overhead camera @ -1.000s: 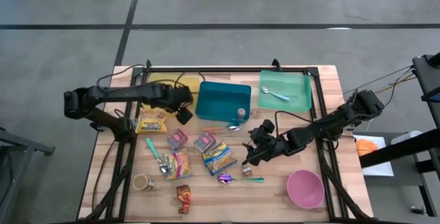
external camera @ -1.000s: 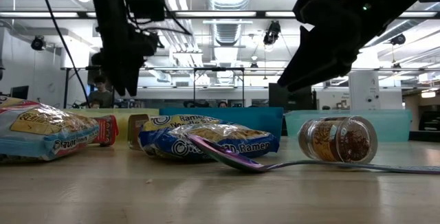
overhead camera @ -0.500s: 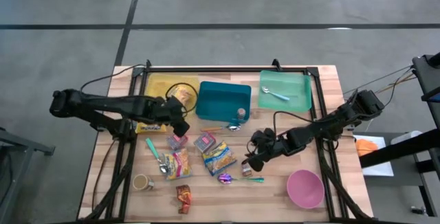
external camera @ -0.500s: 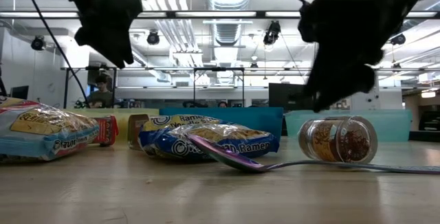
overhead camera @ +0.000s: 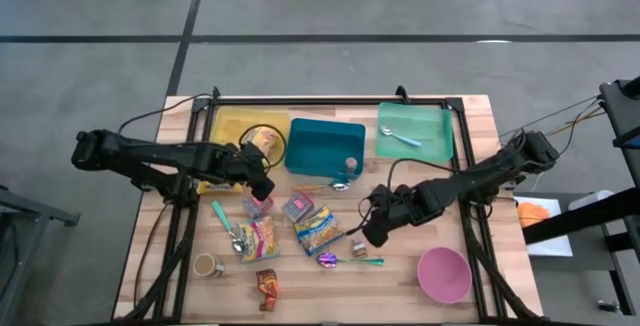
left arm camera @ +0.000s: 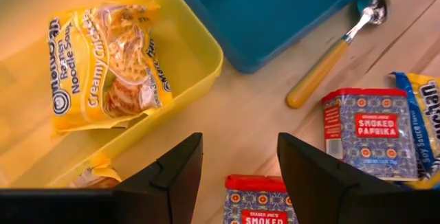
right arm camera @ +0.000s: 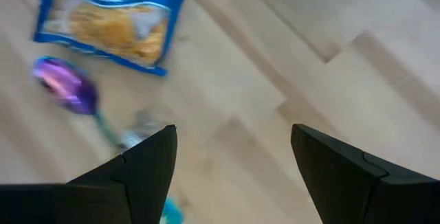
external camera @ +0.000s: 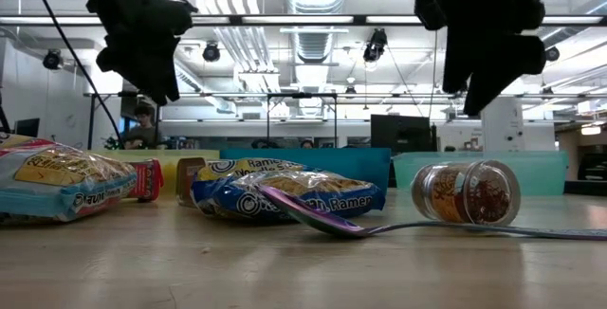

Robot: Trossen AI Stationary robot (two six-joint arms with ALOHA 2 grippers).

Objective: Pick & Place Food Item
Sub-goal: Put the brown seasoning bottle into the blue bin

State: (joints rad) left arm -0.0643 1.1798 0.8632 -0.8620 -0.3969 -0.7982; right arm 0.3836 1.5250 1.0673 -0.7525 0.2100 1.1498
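A yellow ramen packet [left arm camera: 103,66] lies flat in the yellow bin [overhead camera: 232,124]. My left gripper [overhead camera: 262,184] hangs open just off the bin's near right corner, above two red-and-blue paprika tins [left arm camera: 368,135] [left arm camera: 258,200], with nothing between its fingers. My right gripper [overhead camera: 375,228] hangs open over bare wood, right of a blue ramen packet [overhead camera: 318,228] and a purple spoon [right arm camera: 69,90]. A small jar [external camera: 465,192] lies on its side near that spoon. In the low view both grippers [external camera: 142,58] [external camera: 484,53] hang well above the table.
A teal bin [overhead camera: 325,146] and a green tray [overhead camera: 413,131] stand along the far edge. An orange-handled spoon [left arm camera: 330,66] lies beside the teal bin. Another ramen packet [overhead camera: 258,238], a green spoon [overhead camera: 225,221], a cup [overhead camera: 207,264] and a pink bowl [overhead camera: 443,273] sit nearer the front.
My left gripper has swung from the yellow bin's right side toward the table's near edge, over the paprika tins. My right gripper has risen and tipped to point more steeply down, staying near the blue ramen packet. No object has moved.
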